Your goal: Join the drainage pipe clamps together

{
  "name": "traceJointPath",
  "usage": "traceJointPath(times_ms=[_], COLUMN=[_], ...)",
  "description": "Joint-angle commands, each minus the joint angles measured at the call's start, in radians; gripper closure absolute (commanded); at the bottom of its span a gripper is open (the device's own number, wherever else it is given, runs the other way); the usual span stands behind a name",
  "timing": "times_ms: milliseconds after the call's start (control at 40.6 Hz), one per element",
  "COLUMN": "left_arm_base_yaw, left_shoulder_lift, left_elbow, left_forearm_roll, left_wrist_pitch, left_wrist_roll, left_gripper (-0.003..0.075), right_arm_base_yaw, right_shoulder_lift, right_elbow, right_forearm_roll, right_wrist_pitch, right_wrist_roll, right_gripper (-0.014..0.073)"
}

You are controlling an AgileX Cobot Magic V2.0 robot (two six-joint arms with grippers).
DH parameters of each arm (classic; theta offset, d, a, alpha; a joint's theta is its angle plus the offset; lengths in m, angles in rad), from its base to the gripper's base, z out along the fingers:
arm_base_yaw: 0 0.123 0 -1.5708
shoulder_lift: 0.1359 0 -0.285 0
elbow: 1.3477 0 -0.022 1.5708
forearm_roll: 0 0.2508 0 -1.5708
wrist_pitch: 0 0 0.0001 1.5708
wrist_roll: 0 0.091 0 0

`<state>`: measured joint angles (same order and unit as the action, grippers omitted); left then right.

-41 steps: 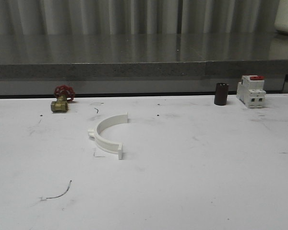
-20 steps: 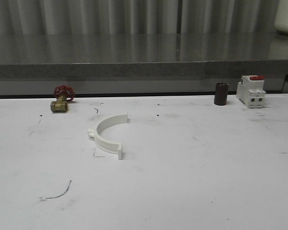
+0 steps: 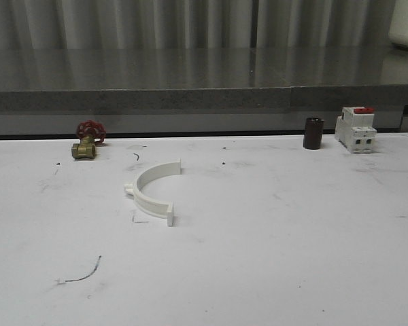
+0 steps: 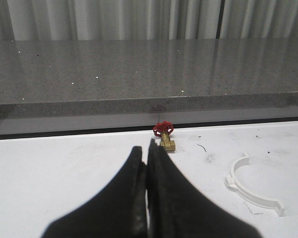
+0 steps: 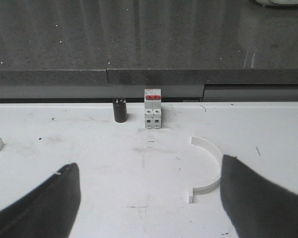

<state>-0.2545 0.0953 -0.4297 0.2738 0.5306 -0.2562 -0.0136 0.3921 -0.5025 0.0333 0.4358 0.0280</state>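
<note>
One white drainage pipe clamp half (image 3: 151,190) lies flat on the white table, left of centre, its opening facing right. The same half-ring (image 4: 251,186) appears in the left wrist view, off to one side of my left gripper (image 4: 148,148), which is shut with nothing between its black fingers. A second white clamp half (image 5: 211,145) lies on the table in the right wrist view, close to one finger of my right gripper (image 5: 149,163). That gripper is wide open and empty, hovering short of the half-ring.
A brass valve with a red handwheel (image 3: 87,141) sits at the back left. A black cylinder (image 3: 313,133) and a white circuit breaker with a red switch (image 3: 355,129) stand at the back right. A grey ledge (image 3: 204,98) borders the table's far edge.
</note>
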Motion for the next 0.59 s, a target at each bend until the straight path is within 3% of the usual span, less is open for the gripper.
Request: traceJointPath(times_ms=[0, 369, 566], left_arm_base_yaw=[0.001, 0.001, 0.001], left_shoulder_lift=[0.010, 0.010, 0.010], left_elbow=[-0.023, -0.023, -0.023], left_forearm_roll=[0.009, 0.009, 0.009], left_wrist_pitch=[-0.078, -0.078, -0.078], left_wrist_roll=[0.001, 0.001, 0.001], left_gripper=[0.0741, 0.0741, 0.0741], right_arm_base_yaw=[-0.008, -0.008, -0.008], right_shoulder_lift=[0.013, 0.038, 0.238], right_elbow=[-0.037, -0.042, -0.142], right_forearm_roll=[-0.013, -0.011, 0.001], right_wrist_pitch=[-0.084, -0.079, -0.036], right_wrist_roll=[-0.010, -0.010, -0.010], right_gripper=[0.0001, 0.0001, 0.0001])
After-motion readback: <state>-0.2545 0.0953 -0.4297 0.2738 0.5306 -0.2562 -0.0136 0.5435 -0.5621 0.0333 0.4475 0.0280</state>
